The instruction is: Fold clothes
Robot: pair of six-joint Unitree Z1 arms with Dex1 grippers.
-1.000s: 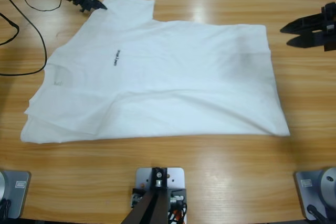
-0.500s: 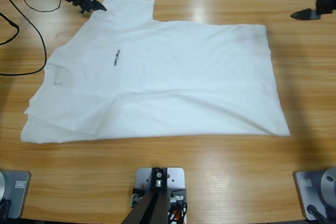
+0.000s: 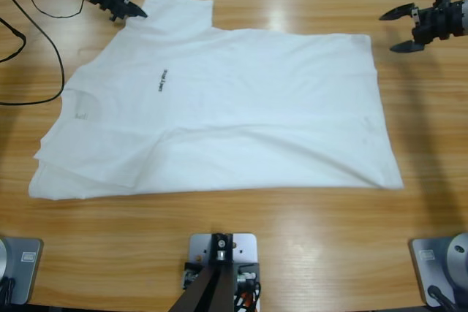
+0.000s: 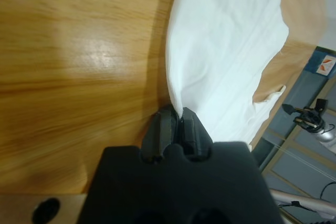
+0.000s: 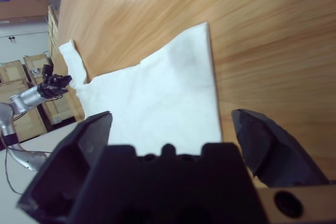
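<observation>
My left tool (image 3: 137, 12) is pinching the edge of the T-shirt (image 3: 234, 107) at its far sleeve, jaws pressed together on the fabric (image 4: 181, 119). My right tool (image 3: 398, 30) is hovering with its jaws spread wide, just beyond the shirt's far hem corner and not touching it. The T-shirt is lying folded in half lengthwise across the middle of the wooden bench (image 3: 292, 253), its small dark chest print (image 3: 163, 81) facing up.

The long wooden table (image 3: 307, 246) carried a white T-shirt (image 3: 241, 115) folded in half lengthwise across its middle; black cables (image 3: 29, 49) lay at its left edge.
</observation>
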